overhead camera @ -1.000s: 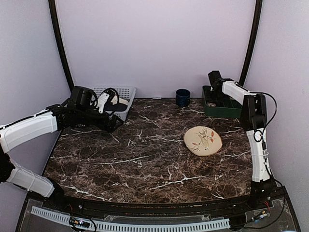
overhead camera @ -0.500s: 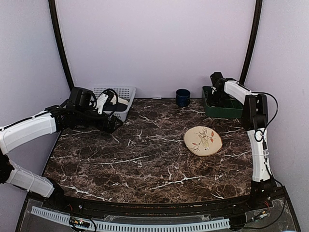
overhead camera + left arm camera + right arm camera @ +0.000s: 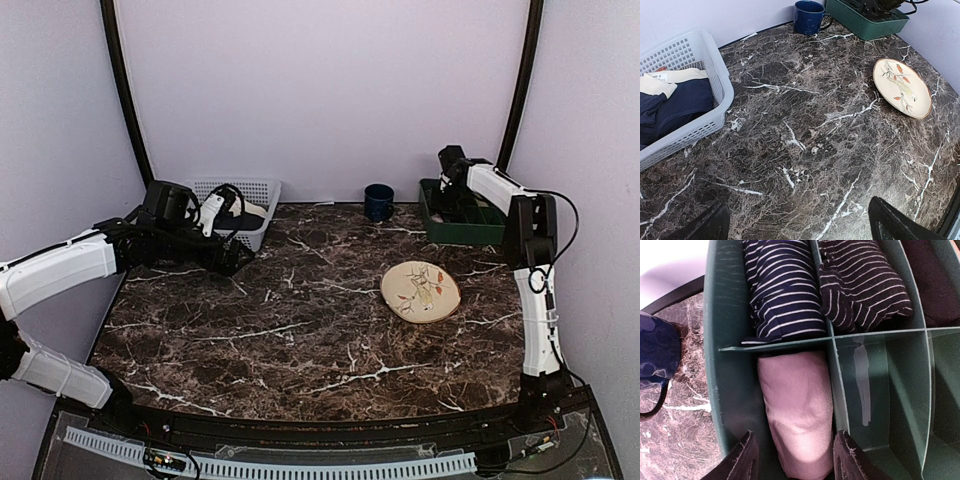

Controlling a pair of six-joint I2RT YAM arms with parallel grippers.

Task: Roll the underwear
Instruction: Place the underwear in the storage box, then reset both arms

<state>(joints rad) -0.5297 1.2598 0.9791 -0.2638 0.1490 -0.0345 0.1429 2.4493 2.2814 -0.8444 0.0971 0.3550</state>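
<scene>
Looks like the put-away step: find the rolled pink underwear lying in the green organizer, in the mug-side compartment next to the striped rolls. Read right tool as released, fingers straddling the roll with a gap showing on one side. Retract straight up with no sideways drift, to avoid snagging fabric and undoing the roll; clear the dividers before swinging away. Read left tool as wide open, gripping nothing, over the table near the white basket

Soft even light, sharp, faint shadows
</scene>
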